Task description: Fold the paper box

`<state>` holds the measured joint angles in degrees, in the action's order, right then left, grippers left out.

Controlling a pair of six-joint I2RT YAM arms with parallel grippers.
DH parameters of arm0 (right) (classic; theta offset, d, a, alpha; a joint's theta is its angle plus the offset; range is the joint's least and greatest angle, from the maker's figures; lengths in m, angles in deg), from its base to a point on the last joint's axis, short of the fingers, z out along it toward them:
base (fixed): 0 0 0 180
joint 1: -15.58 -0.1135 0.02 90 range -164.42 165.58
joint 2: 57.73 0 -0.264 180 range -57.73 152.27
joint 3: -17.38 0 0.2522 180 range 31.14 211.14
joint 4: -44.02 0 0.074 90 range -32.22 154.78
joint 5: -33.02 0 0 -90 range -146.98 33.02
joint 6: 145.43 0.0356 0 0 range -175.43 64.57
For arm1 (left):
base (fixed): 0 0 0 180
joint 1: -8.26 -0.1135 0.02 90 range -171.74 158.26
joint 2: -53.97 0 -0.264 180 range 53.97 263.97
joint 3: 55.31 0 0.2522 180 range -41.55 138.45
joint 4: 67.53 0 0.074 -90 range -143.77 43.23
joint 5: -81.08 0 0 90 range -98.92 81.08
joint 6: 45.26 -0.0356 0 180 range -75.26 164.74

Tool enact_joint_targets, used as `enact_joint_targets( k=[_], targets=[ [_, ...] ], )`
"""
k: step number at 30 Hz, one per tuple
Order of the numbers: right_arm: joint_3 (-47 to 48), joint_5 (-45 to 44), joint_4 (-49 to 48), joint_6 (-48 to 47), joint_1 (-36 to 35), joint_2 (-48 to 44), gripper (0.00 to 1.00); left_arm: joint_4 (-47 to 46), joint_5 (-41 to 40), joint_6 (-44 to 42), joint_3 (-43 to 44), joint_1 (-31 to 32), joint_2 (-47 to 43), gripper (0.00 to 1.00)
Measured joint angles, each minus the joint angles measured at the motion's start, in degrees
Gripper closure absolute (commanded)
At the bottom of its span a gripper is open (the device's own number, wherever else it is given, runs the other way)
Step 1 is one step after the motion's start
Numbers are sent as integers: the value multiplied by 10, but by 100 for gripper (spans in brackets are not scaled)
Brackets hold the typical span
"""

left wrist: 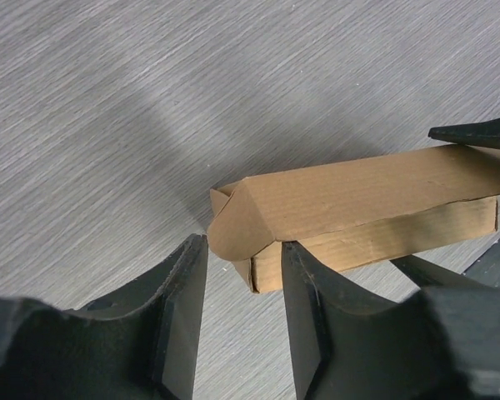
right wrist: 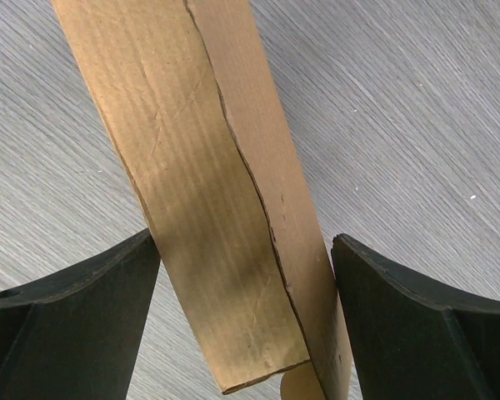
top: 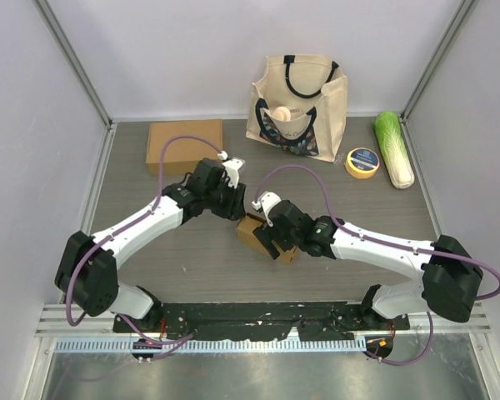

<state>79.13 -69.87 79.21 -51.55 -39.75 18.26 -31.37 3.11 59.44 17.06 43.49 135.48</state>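
Centrally, the paper box (top: 251, 232) lies on grey table (top: 192, 260) between pale walls (top: 192, 50).

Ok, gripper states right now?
Left gripper: open, holding nothing, at the paper box end.
Right gripper: wide astride the paper box; grip cannot be told.

Bright, even overhead light, no glare. Soft shadow beside paper box (left wrist: 358, 200) on table (left wrist: 108, 125). Wrist views sharp mid-frame; near fingers (left wrist: 183, 325) dark, slightly soft.
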Motion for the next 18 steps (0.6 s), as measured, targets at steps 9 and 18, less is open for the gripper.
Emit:
enact_joint_targets(
  k=[9, 18],
  targets=[
    [0, -9, 0, -3, 0, 4, 13, 24, 0, -9, 20, 0, 26, 60],
    [0, -16, 0, -5, 0, 5, 13, 26, 5, -14, 32, 0, 43, 100]
  ],
)
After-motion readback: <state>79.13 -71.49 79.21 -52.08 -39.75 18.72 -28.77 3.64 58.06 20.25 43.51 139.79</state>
